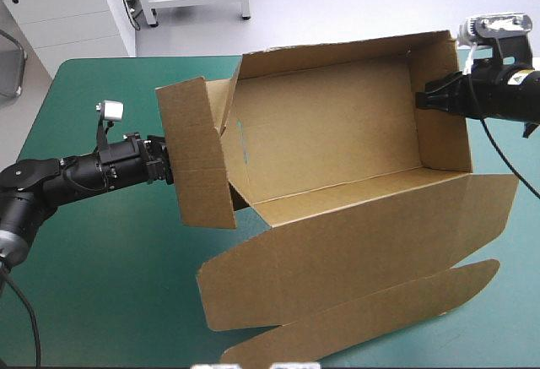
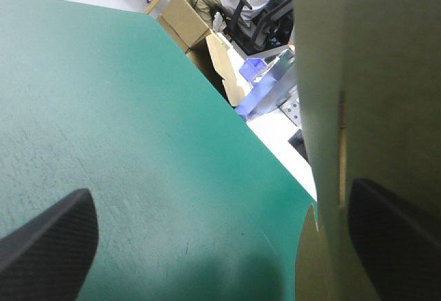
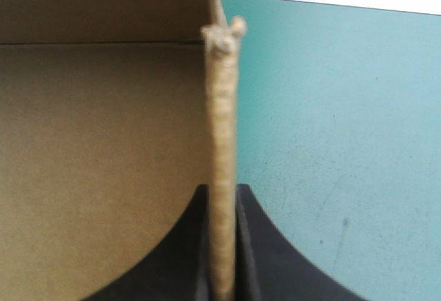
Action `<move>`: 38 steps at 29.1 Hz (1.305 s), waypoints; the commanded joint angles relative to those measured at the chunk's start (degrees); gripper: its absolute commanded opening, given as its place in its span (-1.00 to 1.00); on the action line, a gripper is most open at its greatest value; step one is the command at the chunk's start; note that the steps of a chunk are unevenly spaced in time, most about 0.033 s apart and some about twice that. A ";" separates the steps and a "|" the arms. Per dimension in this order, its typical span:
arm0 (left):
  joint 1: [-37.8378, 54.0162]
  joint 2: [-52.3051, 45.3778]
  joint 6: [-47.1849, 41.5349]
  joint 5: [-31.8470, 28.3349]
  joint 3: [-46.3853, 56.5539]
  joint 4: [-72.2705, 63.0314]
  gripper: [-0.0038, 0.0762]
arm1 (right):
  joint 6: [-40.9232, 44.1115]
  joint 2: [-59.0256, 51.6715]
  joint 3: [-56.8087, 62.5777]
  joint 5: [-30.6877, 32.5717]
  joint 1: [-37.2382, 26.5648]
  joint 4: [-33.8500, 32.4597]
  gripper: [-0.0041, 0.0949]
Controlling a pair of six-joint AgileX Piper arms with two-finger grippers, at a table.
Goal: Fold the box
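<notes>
The brown box is held up, tilted, over mid-table with its far, left and right walls raised. Its lid hangs open toward the front, ending in a rounded tuck flap. A side flap stands upright at the box's left end. My left gripper is just outside that flap. In the left wrist view it is open, with the flap's board close against one finger. My right gripper is shut on the right wall's top edge, which stands pinched between the fingers.
The teal-green cover stretches left and front-left of the box. The tuck flap reaches close to the table's front edge. The box's far wall stands near the table's far edge. A white cabinet stands beyond the far left corner.
</notes>
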 commanded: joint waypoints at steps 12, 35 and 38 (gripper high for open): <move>-2.50 -3.91 -0.19 6.06 -2.06 -7.83 0.93 | 7.45 2.93 -1.32 -13.85 11.69 -7.28 -0.94; -8.42 -3.81 -3.59 -4.14 -7.68 -1.26 0.91 | 19.25 5.19 -1.32 -23.36 20.03 -18.83 -0.94; -13.96 -3.81 -7.59 -13.65 -10.32 7.18 0.91 | 21.34 5.53 -1.32 -23.72 20.03 -21.07 -0.94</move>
